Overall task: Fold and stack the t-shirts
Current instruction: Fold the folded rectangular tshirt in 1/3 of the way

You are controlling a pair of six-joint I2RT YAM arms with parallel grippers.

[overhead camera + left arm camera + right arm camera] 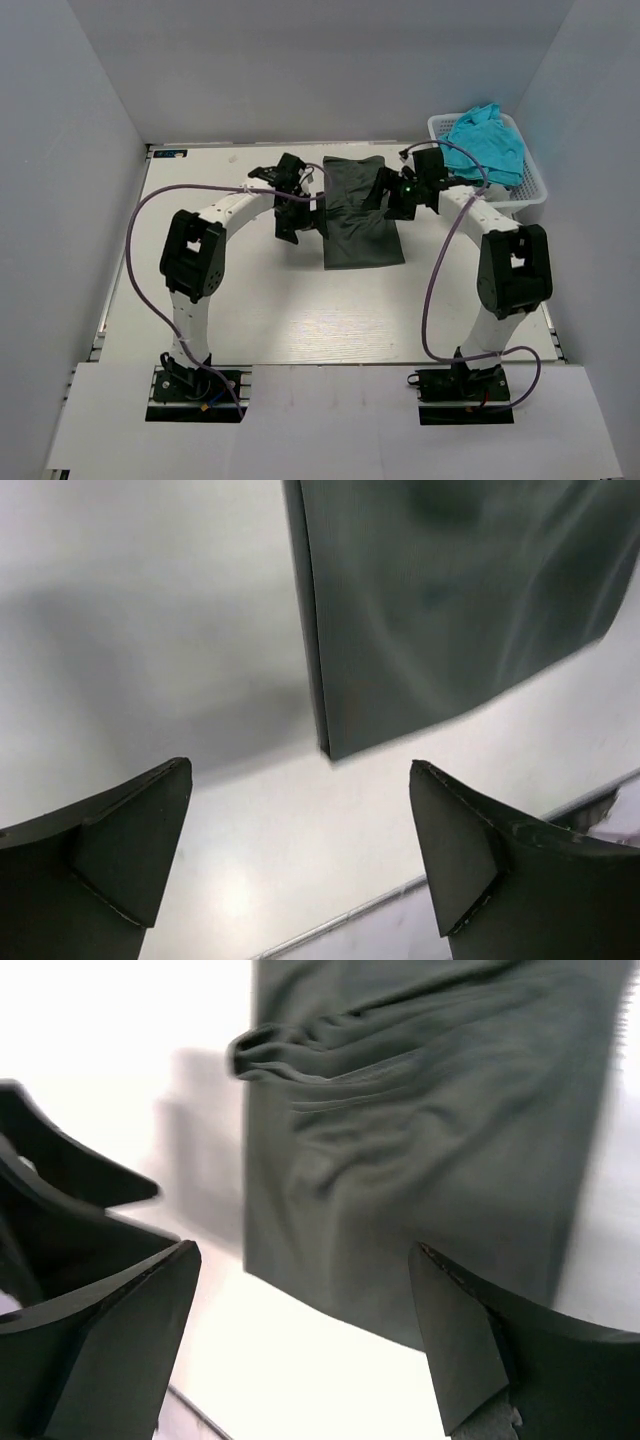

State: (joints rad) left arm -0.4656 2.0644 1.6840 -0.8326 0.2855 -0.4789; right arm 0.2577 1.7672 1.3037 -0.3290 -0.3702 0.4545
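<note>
A dark charcoal-grey t-shirt (358, 215) lies folded into a long rectangle in the middle of the table. My left gripper (297, 222) hovers at its left edge, open and empty. In the left wrist view (300, 850) bare table lies between the fingers, with the shirt's corner (450, 600) just beyond. My right gripper (396, 205) hovers over the shirt's right edge, open and empty. The right wrist view (305, 1330) shows the shirt (420, 1140) with a bunched fold across its middle. Turquoise-blue t-shirts (487, 140) lie crumpled in the basket.
The white lattice basket (535, 190) stands at the table's back right corner, close behind my right arm. Purple cables loop beside both arms. Grey walls enclose the table. My left arm (50, 1180) shows at the left of the right wrist view.
</note>
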